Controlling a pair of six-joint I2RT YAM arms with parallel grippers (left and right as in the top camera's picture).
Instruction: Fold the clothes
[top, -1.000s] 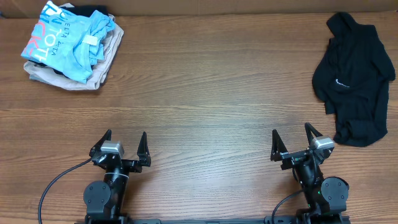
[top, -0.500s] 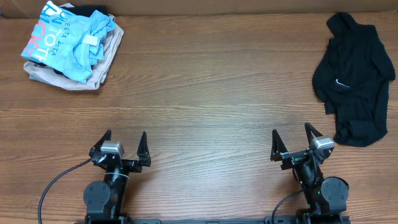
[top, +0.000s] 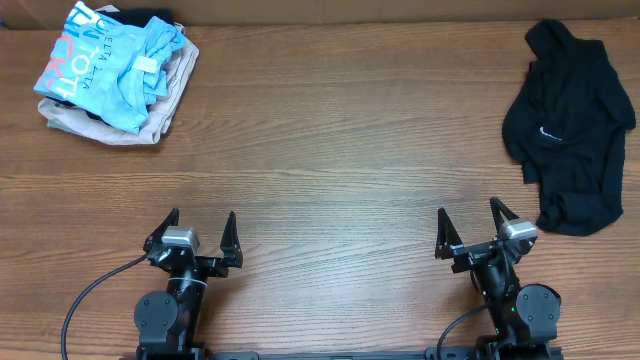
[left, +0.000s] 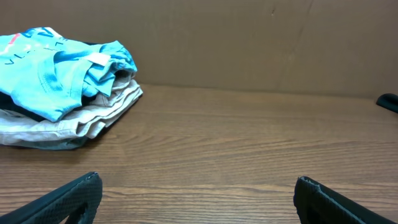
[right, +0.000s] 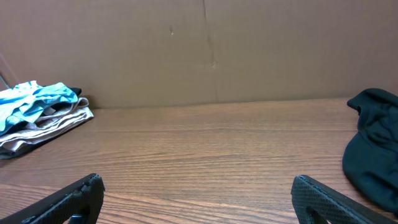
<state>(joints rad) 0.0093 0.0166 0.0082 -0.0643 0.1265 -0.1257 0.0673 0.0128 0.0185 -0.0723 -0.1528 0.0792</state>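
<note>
Blue T-shirt (top: 105, 60) tops a loose stack in the far left corner of the worktop (top: 330, 130), while a black top (top: 570, 130) lies crumpled at the far right edge, well apart from it. Both arms sit at the near edge, the left gripper (top: 202, 216) and right gripper (top: 467, 208) each with jaws spread wide and nothing between them. The layout reads as a job not yet begun: the bare middle looks meant as folding space, and the top, bunched unevenly and nearer the right arm, seems the likelier first piece. Only the overhead view takes in both garments and both grippers together, and it alone picks out the small white logo (top: 547, 131) on the top. The left wrist view, low across the wood, shows what the overhead flattens: the T-shirt rests on a beige garment (left: 74, 124), with something dark sandwiched between, and a cardboard wall (left: 249, 43) stands behind the far edge. The right wrist view catches the top as a dark mound at its right and the stack small at far left.
</note>
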